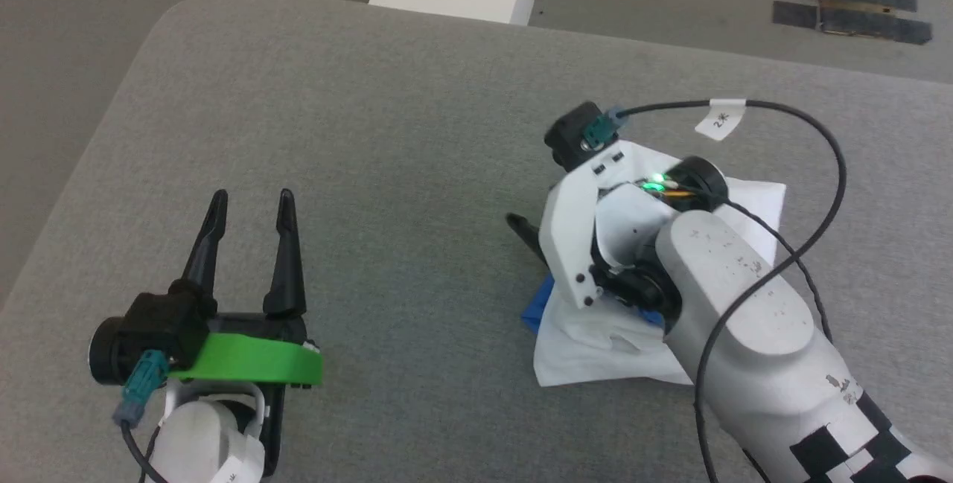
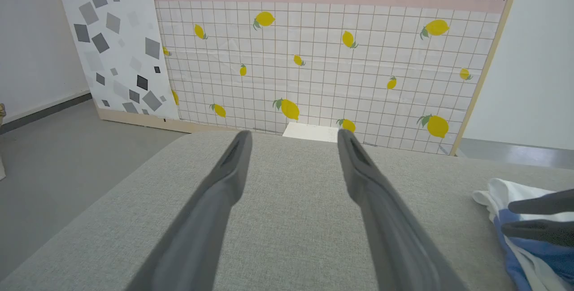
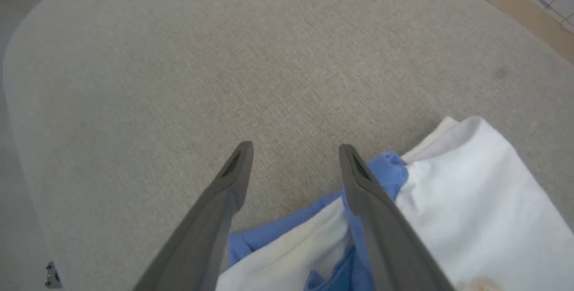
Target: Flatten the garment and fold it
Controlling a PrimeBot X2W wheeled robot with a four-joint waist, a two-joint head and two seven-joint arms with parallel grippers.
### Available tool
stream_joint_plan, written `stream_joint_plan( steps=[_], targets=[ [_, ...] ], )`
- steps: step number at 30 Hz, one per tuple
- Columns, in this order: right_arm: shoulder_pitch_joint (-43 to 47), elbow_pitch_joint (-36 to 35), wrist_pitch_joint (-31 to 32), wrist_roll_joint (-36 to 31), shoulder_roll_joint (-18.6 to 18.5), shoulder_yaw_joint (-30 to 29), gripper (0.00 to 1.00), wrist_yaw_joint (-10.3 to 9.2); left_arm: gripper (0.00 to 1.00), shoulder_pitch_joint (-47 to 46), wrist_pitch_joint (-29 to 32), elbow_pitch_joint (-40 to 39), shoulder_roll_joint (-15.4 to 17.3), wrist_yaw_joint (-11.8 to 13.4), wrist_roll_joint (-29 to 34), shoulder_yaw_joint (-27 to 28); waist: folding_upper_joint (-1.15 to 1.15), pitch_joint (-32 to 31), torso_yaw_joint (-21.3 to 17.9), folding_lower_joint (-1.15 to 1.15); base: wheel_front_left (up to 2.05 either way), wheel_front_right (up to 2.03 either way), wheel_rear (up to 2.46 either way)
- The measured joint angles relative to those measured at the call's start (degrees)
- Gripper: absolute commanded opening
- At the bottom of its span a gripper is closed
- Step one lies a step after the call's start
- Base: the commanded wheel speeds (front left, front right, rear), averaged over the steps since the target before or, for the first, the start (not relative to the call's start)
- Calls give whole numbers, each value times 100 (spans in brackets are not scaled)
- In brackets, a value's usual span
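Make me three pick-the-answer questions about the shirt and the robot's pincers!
1. Where is the shirt? A on the floor; B under the right pincer; C hanging up.
2. What colours is the shirt? A white and blue; B red and black; C green.
3. How is the left pincer? A shut; B holding the shirt; C open, empty.
Answers: B, that pincer hangs over the shirt's edge; A, white cloth with blue folds; C, its tips stand apart over the bare grey surface.
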Motion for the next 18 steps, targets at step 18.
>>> stream_joint_plan(
  steps=[18],
  targets=[
    [1238,-1301,538,-691,-555,-1692,100,0,100,242,-3,-294,18,5,168,314,0,-529,-1311,0,0,0,0]
  ],
)
